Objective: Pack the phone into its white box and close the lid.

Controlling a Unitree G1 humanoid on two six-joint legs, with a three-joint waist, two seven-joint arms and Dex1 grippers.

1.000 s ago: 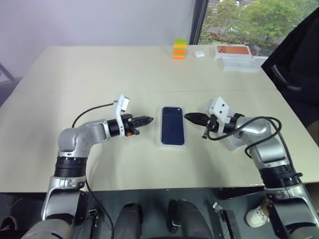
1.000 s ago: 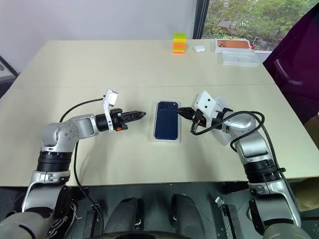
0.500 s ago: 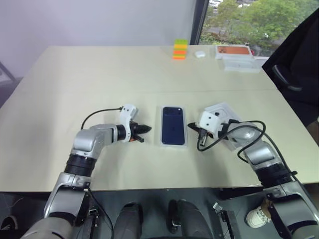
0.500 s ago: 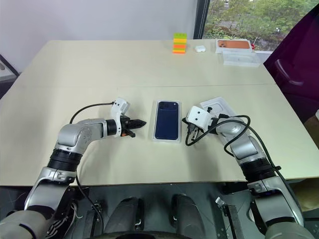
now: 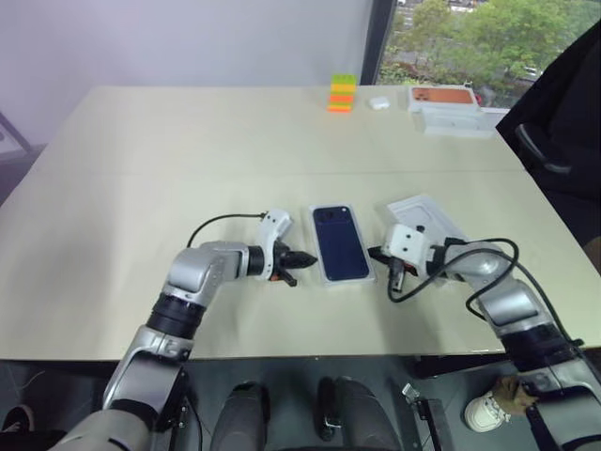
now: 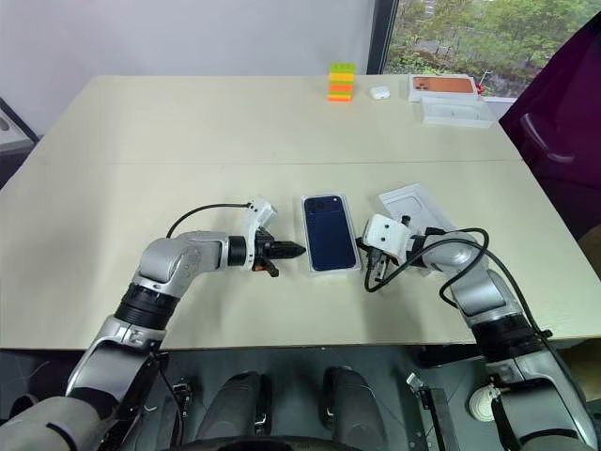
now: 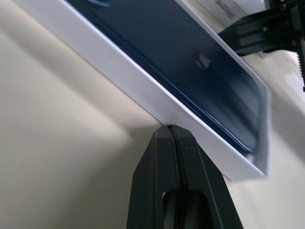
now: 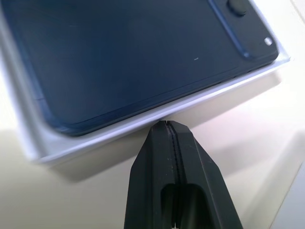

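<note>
The dark navy phone point(image 5: 340, 242) lies face down in the shallow white box point(image 7: 119, 78) at the table's middle, camera cluster at the far end. My left gripper point(image 5: 305, 256) is shut, low on the table, its tip against the box's left long wall point(image 7: 170, 128). My right gripper point(image 5: 376, 252) is shut too, its tip at the box's right long wall point(image 8: 164, 124). Neither holds anything. A flat white rectangular piece point(image 5: 427, 216) lies just right of the box, behind my right wrist. I cannot tell whether it is the lid.
At the table's far side stand a stack of coloured blocks point(image 5: 340, 93), a small white case point(image 5: 377, 102), an orange-topped box point(image 5: 441, 95) and another white box point(image 5: 457, 120). A dark chair point(image 5: 563, 122) is at the right edge.
Both grippers have sunk to the tabletop and closed in on the box's long sides, staying shut. The box now sits slightly turned.
</note>
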